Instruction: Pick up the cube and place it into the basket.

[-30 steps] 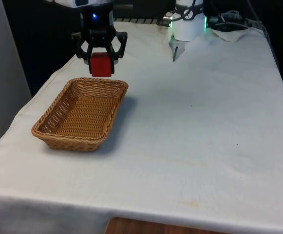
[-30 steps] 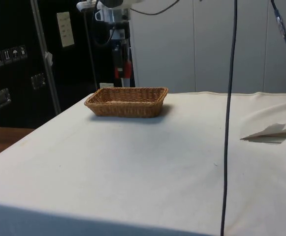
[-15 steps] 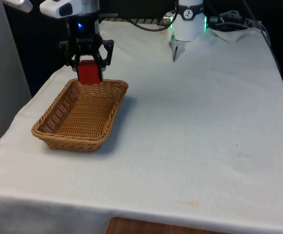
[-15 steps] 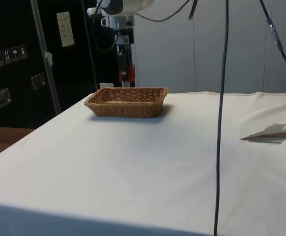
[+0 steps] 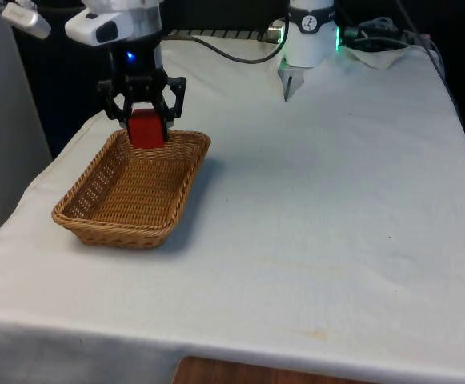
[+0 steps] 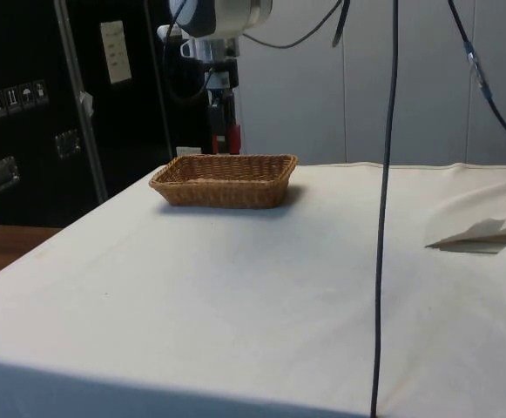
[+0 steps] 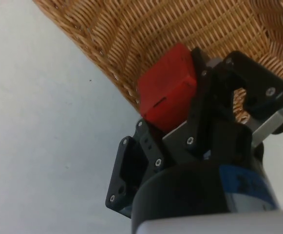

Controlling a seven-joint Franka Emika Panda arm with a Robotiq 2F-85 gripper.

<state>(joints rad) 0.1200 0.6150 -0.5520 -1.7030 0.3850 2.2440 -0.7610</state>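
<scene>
My gripper (image 5: 145, 120) is shut on a red cube (image 5: 145, 129) and holds it just above the far end of the wicker basket (image 5: 112, 224), at the front view's left. From the side, the cube (image 6: 232, 138) hangs low behind the basket's rim (image 6: 226, 162), under the gripper (image 6: 226, 117). Through the wrist camera the cube (image 7: 166, 94) sits clamped between the black fingers (image 7: 207, 105), with the basket's woven wall and floor (image 7: 146, 29) right beneath it.
White cloth covers the table; the basket sits near its edge at the front view's left. The cloth is slit and folded by the robot base, seen also in the side view. A black cable (image 6: 383, 209) hangs down near the side camera.
The gripper with the cube moved toward the front view's left and came down, from above the basket's far rim to just over its far end. The basket stayed put.
</scene>
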